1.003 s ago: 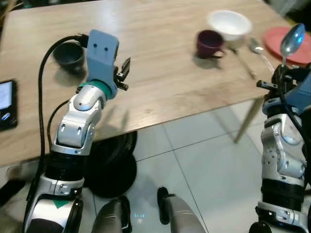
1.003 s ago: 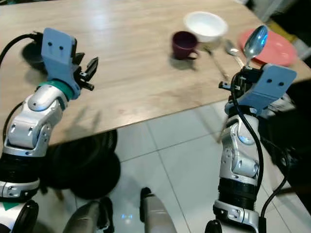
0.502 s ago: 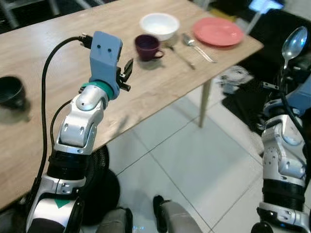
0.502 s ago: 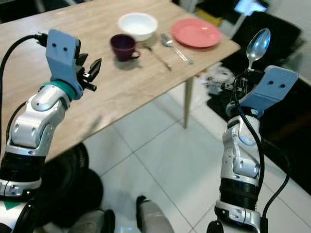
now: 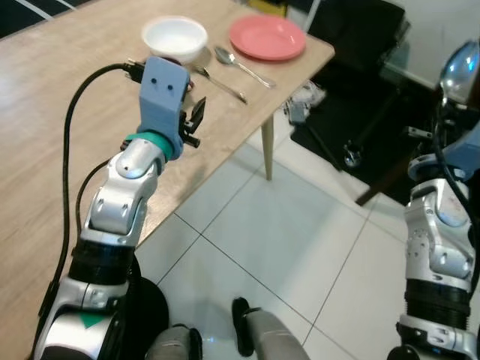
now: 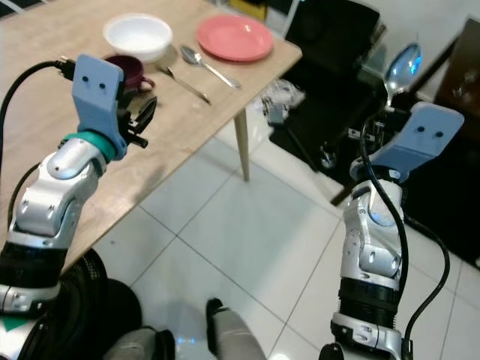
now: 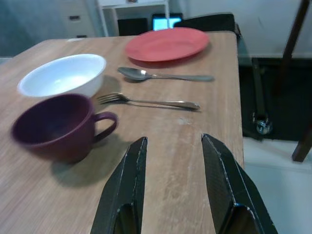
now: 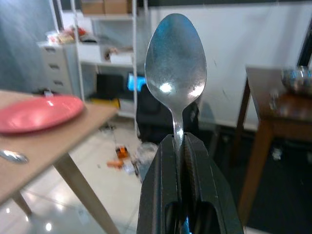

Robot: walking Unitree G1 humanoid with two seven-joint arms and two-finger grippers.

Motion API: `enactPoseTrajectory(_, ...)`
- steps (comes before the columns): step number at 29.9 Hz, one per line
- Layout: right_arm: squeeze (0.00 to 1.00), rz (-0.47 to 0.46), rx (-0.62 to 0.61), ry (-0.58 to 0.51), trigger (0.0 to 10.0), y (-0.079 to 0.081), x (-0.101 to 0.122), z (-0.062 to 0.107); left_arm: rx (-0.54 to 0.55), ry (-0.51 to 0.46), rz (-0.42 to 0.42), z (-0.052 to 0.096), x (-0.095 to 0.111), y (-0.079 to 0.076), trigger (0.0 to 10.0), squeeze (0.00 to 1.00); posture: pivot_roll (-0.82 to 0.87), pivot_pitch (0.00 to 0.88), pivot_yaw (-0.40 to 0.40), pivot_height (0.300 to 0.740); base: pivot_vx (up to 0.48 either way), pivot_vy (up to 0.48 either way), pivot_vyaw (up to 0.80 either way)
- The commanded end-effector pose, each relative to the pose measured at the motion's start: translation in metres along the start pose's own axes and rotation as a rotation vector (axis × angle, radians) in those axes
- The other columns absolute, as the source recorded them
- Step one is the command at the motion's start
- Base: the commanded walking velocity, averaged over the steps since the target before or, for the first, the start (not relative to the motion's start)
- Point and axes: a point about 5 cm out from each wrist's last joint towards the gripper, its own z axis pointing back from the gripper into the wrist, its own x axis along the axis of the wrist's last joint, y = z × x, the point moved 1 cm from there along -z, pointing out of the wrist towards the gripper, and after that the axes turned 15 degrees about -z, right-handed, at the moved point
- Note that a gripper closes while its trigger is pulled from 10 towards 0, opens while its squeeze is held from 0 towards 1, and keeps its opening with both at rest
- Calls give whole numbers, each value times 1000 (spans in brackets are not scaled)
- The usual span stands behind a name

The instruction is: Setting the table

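While the left gripper (image 7: 171,187) is held open over the wooden table (image 5: 67,97), a purple mug (image 7: 53,126), white bowl (image 6: 137,36), fork (image 7: 146,101), second spoon (image 7: 163,75) and red plate (image 6: 234,37) are seen ahead; rightward (off the table, above the tiled floor (image 5: 300,255)), a spoon (image 8: 176,58) is clamped upright by the right gripper (image 8: 181,146).

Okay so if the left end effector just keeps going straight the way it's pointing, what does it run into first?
Probably the fork, which lies across the line of the open left end effector; the purple mug sits off to one side. Depth is hard to judge.
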Motion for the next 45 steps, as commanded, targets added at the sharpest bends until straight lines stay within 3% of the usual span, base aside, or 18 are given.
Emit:
enactPoseTrajectory(1, 0, 23, -24, -13, 10000, -7, 2, 3, -29, -43, -28, 0, 7, -8, 10000, 0, 43, 91, 17, 740, 0, 0, -800)
enactPoseTrajectory(10, 0, 45, 10, 7, 10000, -2, -4, 17, -25, -81, -8, 11, 6, -18, 10000, 0, 30, 75, 32, 740, 0, 0, -800)
enactPoseTrajectory(22, 0, 53, 31, 71, 10000, -1, -19, 41, -32, -29, -56, 16, -11, -29, 10000, 0, 1, 53, 53, 740, 0, 0, -800)
enactPoseTrajectory(31, 0, 63, 65, 107, 10000, -1, -23, 46, 34, 4, -14, 12, -18, -21, 10000, 0, -13, 47, 54, 740, 0, 0, -800)
enactPoseTrajectory(34, 0, 69, 70, 112, 10000, -4, -21, 40, 94, 35, -8, 12, -25, -6, 10000, 0, -11, 45, 49, 740, 0, 0, -800)
enactPoseTrajectory(39, 0, 61, 72, 110, 10000, -3, -20, 36, 130, 50, -7, 15, -30, 5, 10000, 0, 7, 48, 29, 740, 0, 0, -800)
enactPoseTrajectory(45, 0, 43, 86, 115, 10000, 3, -23, 33, 148, 57, -16, 19, -32, 8, 10000, 0, 28, 48, 15, 740, 0, 0, -800)
